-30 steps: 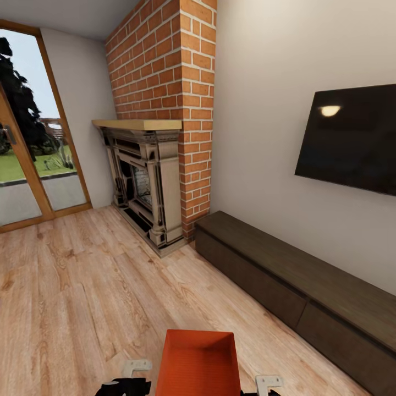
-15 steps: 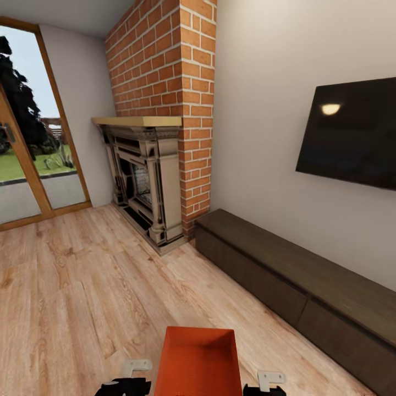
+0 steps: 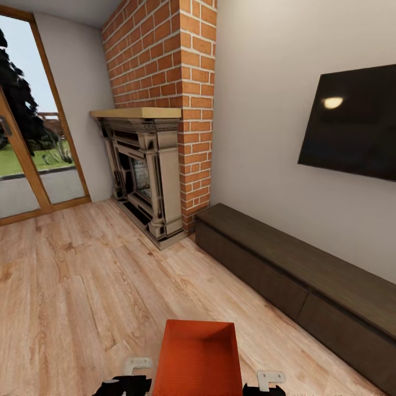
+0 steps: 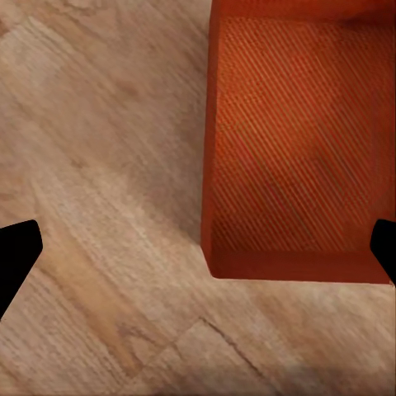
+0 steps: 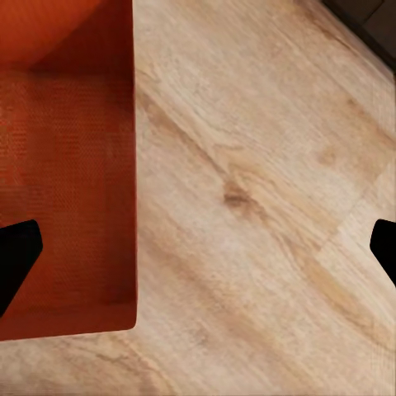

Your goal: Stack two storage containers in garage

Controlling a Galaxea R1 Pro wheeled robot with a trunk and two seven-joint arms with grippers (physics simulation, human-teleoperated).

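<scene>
Where both wide-spread claws flank it, storage container (image 3: 198, 360).

One orange-red storage container (image 3: 198, 360) sits on the wood floor (image 3: 71, 297). The room holds one fireplace (image 3: 144, 181), one TV (image 3: 352, 124), and one long cabinet (image 3: 297, 286).

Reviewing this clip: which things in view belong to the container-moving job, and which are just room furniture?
Job:
- orange storage container, between the two arms
- left pincer, wide open
- right pincer, wide open

Just there:
- fireplace
- brick chimney
- TV
- low dark cabinet
- glass doors
- wood plank floor
</scene>
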